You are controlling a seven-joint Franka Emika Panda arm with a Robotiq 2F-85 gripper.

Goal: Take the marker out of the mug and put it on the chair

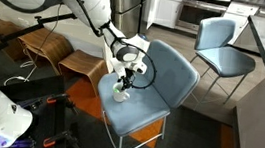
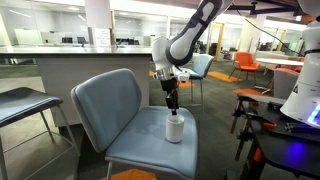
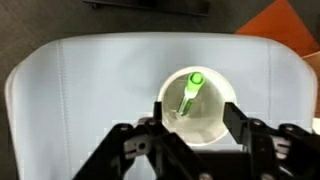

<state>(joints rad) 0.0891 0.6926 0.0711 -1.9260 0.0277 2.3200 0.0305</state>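
The white mug (image 1: 120,93) stands on the seat of the light blue-grey chair (image 1: 167,78) with thin white legs. It shows in both exterior views, also as the mug (image 2: 174,129) on the chair (image 2: 110,100). In the wrist view I look straight down into the mug (image 3: 210,122); the green marker (image 3: 190,93) leans inside it, cap up. My gripper (image 3: 194,120) is open, its fingers on either side of the mug's rim. It hangs just above the mug in both exterior views (image 1: 126,80) (image 2: 172,103).
A similar blue chair with light metal legs (image 1: 219,46) stands behind. Brown bent-wood chairs (image 1: 50,47) are beside the arm. Dark equipment on stands (image 2: 280,125) sits close to the chair. An orange floor patch (image 3: 285,25) lies past the seat.
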